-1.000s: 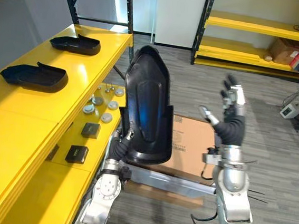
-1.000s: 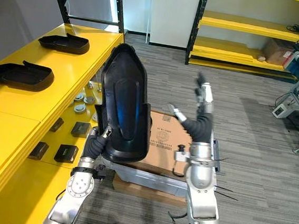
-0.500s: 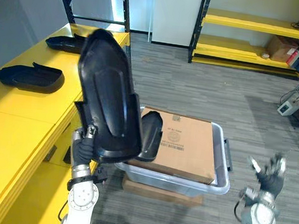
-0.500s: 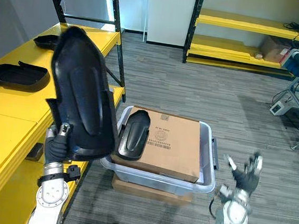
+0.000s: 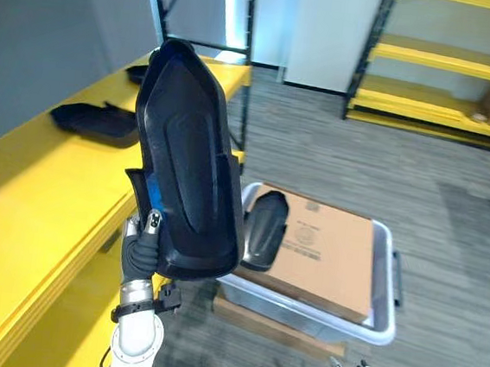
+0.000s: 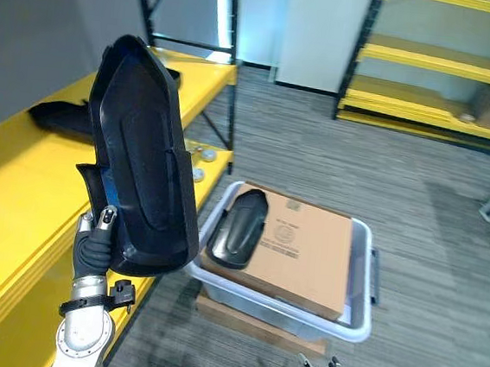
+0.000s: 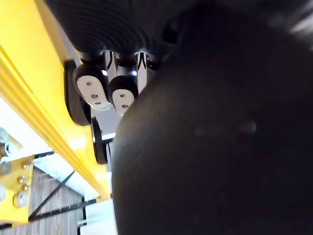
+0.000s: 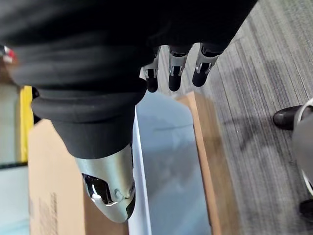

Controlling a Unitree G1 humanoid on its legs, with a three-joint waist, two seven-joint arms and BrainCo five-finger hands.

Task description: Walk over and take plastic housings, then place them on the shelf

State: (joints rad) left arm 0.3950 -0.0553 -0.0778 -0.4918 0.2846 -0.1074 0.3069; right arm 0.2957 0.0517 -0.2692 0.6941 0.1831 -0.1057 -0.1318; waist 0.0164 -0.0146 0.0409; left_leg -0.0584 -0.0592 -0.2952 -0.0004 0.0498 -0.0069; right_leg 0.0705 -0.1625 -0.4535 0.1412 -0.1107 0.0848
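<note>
Large housing (image 5: 186, 160): glossy black shell, long, pointed at the top. It stands upright with its broad face toward the camera, and the left robot hand (image 5: 141, 247) is clamped on its lower edge at 7 o'clock.

Small housing (image 5: 265, 230): black, lying on the cardboard box (image 5: 325, 252), at 4 o'clock from the large housing.

Third housing (image 5: 95, 121): black, lying flat on the yellow shelf (image 5: 36, 189), at 10 o'clock.

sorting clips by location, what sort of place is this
Probably a warehouse or stockroom: a yellow shelf with a black housing on it, more yellow racking across the grey floor, and a grey tote holding a cardboard box.
</note>
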